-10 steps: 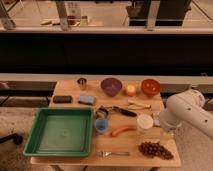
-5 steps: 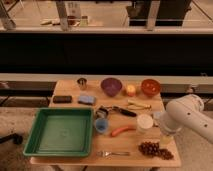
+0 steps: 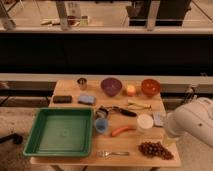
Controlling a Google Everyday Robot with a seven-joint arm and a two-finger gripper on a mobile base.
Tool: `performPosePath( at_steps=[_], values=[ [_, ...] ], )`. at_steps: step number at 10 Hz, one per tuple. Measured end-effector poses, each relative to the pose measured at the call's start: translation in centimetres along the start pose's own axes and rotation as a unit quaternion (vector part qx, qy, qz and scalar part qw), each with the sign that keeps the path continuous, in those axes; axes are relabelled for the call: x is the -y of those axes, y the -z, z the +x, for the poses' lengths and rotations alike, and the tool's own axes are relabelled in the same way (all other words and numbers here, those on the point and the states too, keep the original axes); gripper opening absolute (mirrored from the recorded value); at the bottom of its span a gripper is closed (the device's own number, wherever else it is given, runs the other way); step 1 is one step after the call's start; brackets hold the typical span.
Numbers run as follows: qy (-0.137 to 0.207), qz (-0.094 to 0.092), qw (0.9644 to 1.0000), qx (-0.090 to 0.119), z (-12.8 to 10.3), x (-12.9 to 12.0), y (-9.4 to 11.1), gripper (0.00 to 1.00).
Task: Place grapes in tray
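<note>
Hovering at counter (image 3: pixel 67 89) right edge, gripper (image 3: pixel 170 136) is just beside the grapes (image 3: pixel 155 149); can't tell if it's open. Grapes lie front-right on counter, near fork (image 3: pixel 112 153), well apart from green tray (image 3: pixel 65 110).

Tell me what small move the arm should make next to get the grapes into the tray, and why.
Probably ease the gripper down onto the grapes. It hangs at the right edge of the table, just above and beside the bunch, which lies untouched on the wood near the front corner. The green tray sits across the table, with no grapes in it.
</note>
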Motion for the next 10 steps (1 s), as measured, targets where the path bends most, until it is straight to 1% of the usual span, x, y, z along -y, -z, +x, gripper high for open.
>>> performPosePath(
  at_steps=[1, 2, 3, 5, 6, 7, 10],
  values=[
    [0.003, -0.001, 1.0000, -0.001, 0.1, -0.1, 0.6, 0.80],
    [0.008, -0.004, 1.0000, -0.001, 0.2, -0.2, 0.6, 0.80],
    [0.009, -0.011, 0.9999, -0.002, 0.6, -0.6, 0.1, 0.80],
    [0.017, -0.042, 0.9990, -0.005, 1.9, -1.9, -2.0, 0.80],
    [0.019, -0.050, 0.9986, 0.000, 2.1, -2.1, -2.6, 0.80],
    [0.025, -0.057, 0.9981, 0.001, 2.6, -2.6, -3.1, 0.80],
    [0.042, -0.070, 0.9967, 0.008, 2.6, -3.2, -4.2, 0.80]
  ],
)
